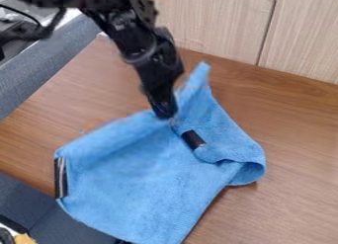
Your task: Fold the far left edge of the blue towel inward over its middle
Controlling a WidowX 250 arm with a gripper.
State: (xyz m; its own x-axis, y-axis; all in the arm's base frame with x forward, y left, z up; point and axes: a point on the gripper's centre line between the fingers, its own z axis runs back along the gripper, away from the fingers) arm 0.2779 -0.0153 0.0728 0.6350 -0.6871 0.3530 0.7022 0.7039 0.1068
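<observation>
nearest us, the blue cloth (139, 188) spreads over the brown table (284, 208). we judge the work partway: its right side is curled over, its left lies unfolded. beyond, the black gripper (164, 112) meets its upper middle; whether it's clamped, we cannot tell.

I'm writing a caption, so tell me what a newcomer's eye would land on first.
Probably the bright blue cloth, spread across the brown table and past its lower-left edge. Next, the black claw hanging down at the cloth's upper edge, just left of a raised peak of fabric.
</observation>
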